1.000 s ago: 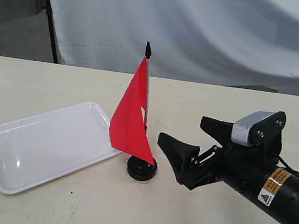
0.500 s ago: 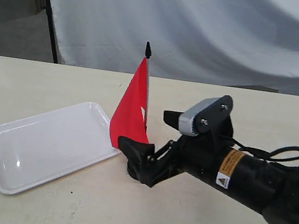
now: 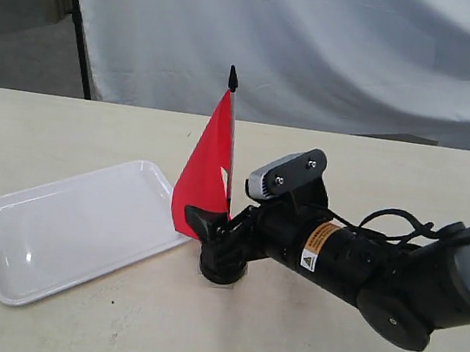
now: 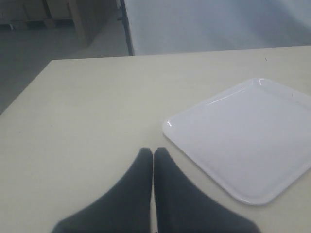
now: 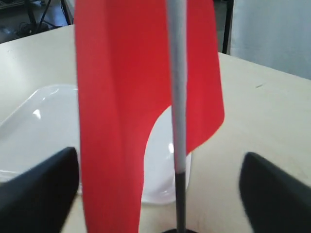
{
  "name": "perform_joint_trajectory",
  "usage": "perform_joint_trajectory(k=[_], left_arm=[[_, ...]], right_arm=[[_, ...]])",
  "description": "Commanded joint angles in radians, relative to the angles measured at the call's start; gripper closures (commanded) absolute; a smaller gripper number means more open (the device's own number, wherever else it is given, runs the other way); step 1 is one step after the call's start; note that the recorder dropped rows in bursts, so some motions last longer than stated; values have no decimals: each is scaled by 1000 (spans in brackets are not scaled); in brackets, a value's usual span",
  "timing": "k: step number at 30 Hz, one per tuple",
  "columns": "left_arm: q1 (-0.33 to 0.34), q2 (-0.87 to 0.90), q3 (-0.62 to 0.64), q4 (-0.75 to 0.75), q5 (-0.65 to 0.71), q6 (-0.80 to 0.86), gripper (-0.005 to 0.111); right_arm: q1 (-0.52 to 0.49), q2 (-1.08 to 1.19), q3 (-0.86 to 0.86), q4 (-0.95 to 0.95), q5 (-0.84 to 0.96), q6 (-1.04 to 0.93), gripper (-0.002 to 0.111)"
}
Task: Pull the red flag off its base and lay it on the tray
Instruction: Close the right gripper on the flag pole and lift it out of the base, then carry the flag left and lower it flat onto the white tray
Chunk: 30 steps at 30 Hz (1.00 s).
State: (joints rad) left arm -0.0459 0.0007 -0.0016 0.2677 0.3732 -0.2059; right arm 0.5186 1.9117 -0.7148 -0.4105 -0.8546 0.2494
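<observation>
The red flag (image 3: 205,172) stands upright in the black base (image 3: 222,269), just right of the white tray (image 3: 71,223). My right gripper (image 3: 212,217) is open and low at the flag, just above the base. In the right wrist view its fingers (image 5: 41,187) stand wide apart on either side of the red flag (image 5: 112,97) and the grey-and-black stick (image 5: 177,97), touching neither. My left gripper (image 4: 153,151) is shut and empty over bare table beside the tray (image 4: 248,136); it is out of the exterior view.
A white cloth backdrop (image 3: 340,51) hangs behind the table's far edge, with a black pole (image 3: 80,32) at its left. The right arm's cable (image 3: 395,223) loops above its forearm.
My right arm has moved left across the table to the flag, and its open fingers now straddle the stick. Flag, base and tray have not moved.
</observation>
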Motion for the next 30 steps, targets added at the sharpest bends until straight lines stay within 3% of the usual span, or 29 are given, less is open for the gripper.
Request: perform_joint_trajectory(k=[1,2,6,13,18,24,30], left_arm=[[0,-1,2,1,0,-2,105],[0,-1,2,1,0,-2,105],[0,-1,2,1,0,-2,105],[0,-1,2,1,0,-2,105],[0,-1,2,1,0,-2,105],[0,-1,2,1,0,-2,105],[0,-1,2,1,0,-2,105]], right_arm=[[1,16,-5,-33,11,-4,87],[1,14,-5,-60,11,2,109],[1,-20,-5,-90,-9,1,109],[15,-216,-10,-88,137,-73,109],[117,-319,-146,-88,563,-197,109],[281,-250,-426,-104,1060,-333,109],[415,-31,-663,-444,1407,-183,109]])
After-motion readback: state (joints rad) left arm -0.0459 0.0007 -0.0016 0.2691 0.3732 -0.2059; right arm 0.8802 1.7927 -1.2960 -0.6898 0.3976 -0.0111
